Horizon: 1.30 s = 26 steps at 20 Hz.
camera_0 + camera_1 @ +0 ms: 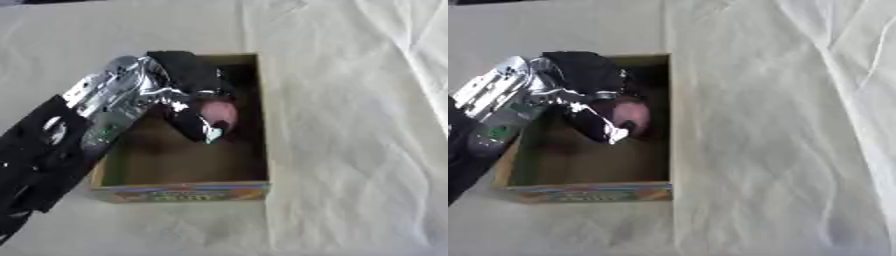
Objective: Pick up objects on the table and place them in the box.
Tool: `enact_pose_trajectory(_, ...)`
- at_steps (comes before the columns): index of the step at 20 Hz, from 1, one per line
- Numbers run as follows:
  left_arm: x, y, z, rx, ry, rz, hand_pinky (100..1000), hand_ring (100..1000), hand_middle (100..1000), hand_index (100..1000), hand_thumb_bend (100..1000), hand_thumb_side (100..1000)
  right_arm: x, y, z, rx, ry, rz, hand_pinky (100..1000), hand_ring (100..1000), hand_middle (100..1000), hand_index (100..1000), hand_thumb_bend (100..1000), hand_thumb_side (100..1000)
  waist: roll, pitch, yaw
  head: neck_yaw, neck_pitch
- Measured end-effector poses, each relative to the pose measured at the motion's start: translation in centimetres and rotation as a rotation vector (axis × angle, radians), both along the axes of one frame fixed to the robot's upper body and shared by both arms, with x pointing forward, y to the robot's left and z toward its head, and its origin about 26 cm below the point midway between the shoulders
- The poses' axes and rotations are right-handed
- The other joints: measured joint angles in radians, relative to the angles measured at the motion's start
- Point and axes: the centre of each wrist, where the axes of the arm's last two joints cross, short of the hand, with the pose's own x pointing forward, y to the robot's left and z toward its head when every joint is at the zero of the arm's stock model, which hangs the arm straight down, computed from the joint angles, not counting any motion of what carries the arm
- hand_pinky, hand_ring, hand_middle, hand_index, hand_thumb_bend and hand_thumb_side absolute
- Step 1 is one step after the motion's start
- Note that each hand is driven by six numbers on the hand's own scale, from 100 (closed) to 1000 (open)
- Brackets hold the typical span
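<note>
Reaching in from our left, our left hand (197, 107) hangs over the open cardboard box (249, 184), its black and silver fingers curled down around a small pinkish object (220, 112). Our hand is open around that rounded pink thing inside the box's opening, toward the far right part of the interior, close to the right wall; whether it touches the box floor we cannot tell. Our silver forearm (114, 100) crosses the box's left wall on a slant, and the black upper sleeve (39, 155) fills the lower left corner of the view. The box sits on the desk (350, 150), which is draped in a wrinkled pale cloth (780, 125); its brown interior floor shows bare in the near half, and a colourful printed strip runs along its near outer face. To the right of the box we see only creased cloth, with folds running toward the upper right corner. Our right hand appears in neither eye view.
</note>
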Motion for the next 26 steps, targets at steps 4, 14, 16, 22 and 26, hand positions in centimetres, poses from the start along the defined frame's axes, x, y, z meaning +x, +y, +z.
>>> enact_pose_trajectory(4,0.3,0.1,-0.3,0.042,-0.006,0.001,525,724,776,924,224,765,0.0,0.0,0.0,0.000,0.000,0.000,618,743,726,863,100,1000,0.000,-0.001,0.000,0.001,0.000)
enact_pose_trajectory(14,-2.2,0.3,3.2,-0.117,-0.184,-0.033,490,684,734,882,100,685,0.0,0.0,0.0,0.003,0.001,-0.002,618,743,725,863,100,1000,-0.003,-0.008,0.005,0.001,0.000)
enact_pose_trajectory(16,-3.1,0.6,4.2,-0.193,-0.244,-0.044,468,659,703,847,100,634,0.0,0.0,0.0,0.003,0.002,-0.002,618,743,725,863,100,1000,-0.004,-0.008,0.006,0.000,-0.001)
enact_pose_trajectory(22,-4.5,1.9,5.9,-0.382,-0.336,-0.030,440,603,650,795,100,624,0.0,-0.1,-0.1,0.006,0.004,-0.006,617,743,725,862,100,1000,-0.007,-0.009,0.012,-0.004,-0.001)
enact_pose_trajectory(26,-5.3,3.7,6.8,-0.566,-0.418,-0.002,436,562,615,770,100,607,0.0,-0.1,-0.1,0.010,0.000,-0.008,617,743,725,862,100,1000,-0.011,-0.009,0.014,-0.008,0.000)
